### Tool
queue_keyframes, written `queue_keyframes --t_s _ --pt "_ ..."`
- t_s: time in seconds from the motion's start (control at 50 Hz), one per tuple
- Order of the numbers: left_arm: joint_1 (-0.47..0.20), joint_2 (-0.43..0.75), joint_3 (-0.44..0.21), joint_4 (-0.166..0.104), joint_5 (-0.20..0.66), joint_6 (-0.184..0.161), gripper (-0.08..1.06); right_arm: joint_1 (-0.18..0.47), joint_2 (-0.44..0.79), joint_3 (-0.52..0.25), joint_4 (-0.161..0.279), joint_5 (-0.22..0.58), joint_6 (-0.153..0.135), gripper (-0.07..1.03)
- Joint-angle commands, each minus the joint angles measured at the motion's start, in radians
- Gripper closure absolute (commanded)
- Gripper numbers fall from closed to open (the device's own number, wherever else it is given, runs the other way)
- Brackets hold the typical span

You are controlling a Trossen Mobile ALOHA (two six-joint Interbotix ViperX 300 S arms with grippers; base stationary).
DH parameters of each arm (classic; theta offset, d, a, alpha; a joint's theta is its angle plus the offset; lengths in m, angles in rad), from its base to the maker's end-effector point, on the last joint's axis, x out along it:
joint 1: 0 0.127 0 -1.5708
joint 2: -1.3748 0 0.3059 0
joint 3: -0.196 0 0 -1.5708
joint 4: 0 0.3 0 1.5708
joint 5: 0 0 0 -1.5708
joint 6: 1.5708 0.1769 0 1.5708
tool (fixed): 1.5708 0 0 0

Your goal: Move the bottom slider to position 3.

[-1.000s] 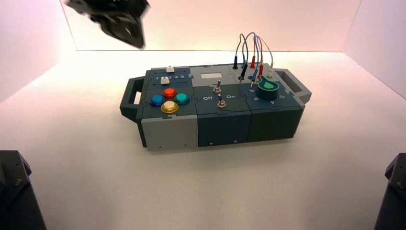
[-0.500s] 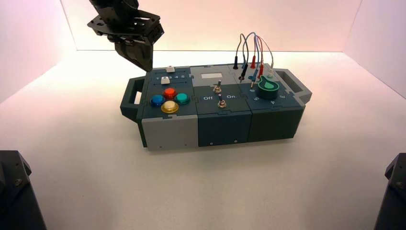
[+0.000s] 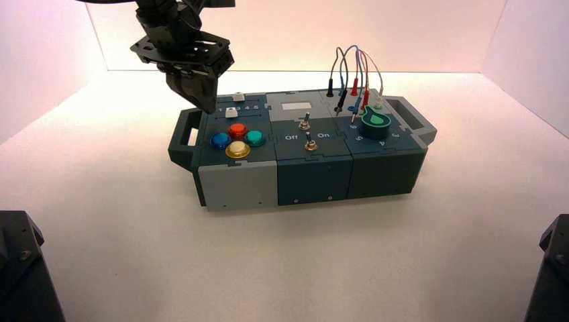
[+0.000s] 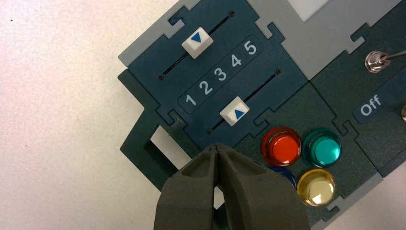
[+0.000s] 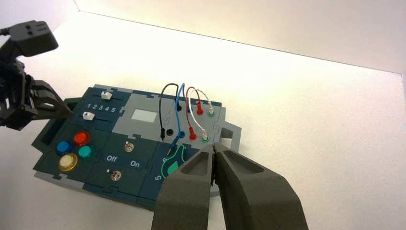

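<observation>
The bottom slider (image 4: 234, 111), a white cap on the box's left panel, sits near the 2, and we see no change in it. Going left to right, our left gripper (image 3: 209, 111) has just come down and in toward the box; it now hangs over the left end by the handle (image 4: 154, 148), near the slider but apart from it. Its fingers are closed together, holding nothing. That puts us in reach, we judge, for a light sideways push from the 1 side toward the 3 (image 4: 220, 74); a low pass could catch the red button (image 4: 282, 147). Our right gripper (image 5: 213, 146) waits above the box's right part, well apart from the slider, fingers also pressed together and empty.
</observation>
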Motion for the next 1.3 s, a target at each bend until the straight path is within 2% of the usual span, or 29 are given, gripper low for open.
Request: queue_keyframes --t_s 0.02,0.74,1.3 --pt "-0.002 -0.002 -0.038 0.0 -0.003 0.002 1.01 -0.002 0.006 -0.014 0.0 -0.005 0.002 0.99" --pt "-0.017 0.06 -0.091 0.0 -0.003 0.002 1.01 -0.003 0.006 -0.014 -0.003 -0.003 0.002 0.99" --pt "-0.017 0.075 -0.101 0.0 -0.003 0.003 1.01 -0.002 0.006 -0.014 -0.005 -0.003 0.002 0.99"
